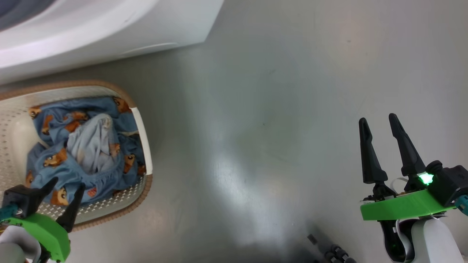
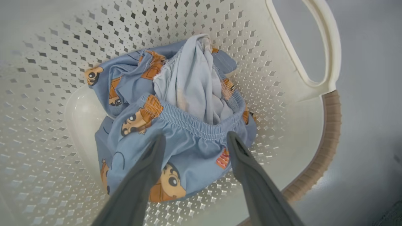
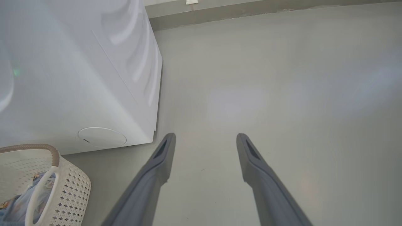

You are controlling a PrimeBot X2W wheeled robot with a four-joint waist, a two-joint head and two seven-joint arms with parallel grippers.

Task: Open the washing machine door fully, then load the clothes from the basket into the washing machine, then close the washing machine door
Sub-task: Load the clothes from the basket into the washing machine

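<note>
Two claws, both released: the left claw (image 1: 68, 182) sits at the lower left of the head frame, its two dark fingers spread apart with nothing between them, tips pointing up over the near edge of the basket (image 1: 143, 138). In the left wrist frame those fingers (image 2: 141, 182) straddle the lower part of the clothes (image 2: 188, 94), a blue bear-print bundle with a pale piece bunched at its middle. Whether the tips touch the fabric cannot be told. The clothes lie inside the basket on its perforated floor.

The right claw (image 1: 377, 117) stands at the lower right of the head frame, fingers parted and empty, above bare grey floor (image 1: 263, 109), well apart from the basket.

The washing machine (image 1: 109, 29) takes the upper left corner of the head frame, just beyond the basket. In the right wrist frame its round low flap (image 3: 102, 137) lies just above the basket's brown rim.
</note>
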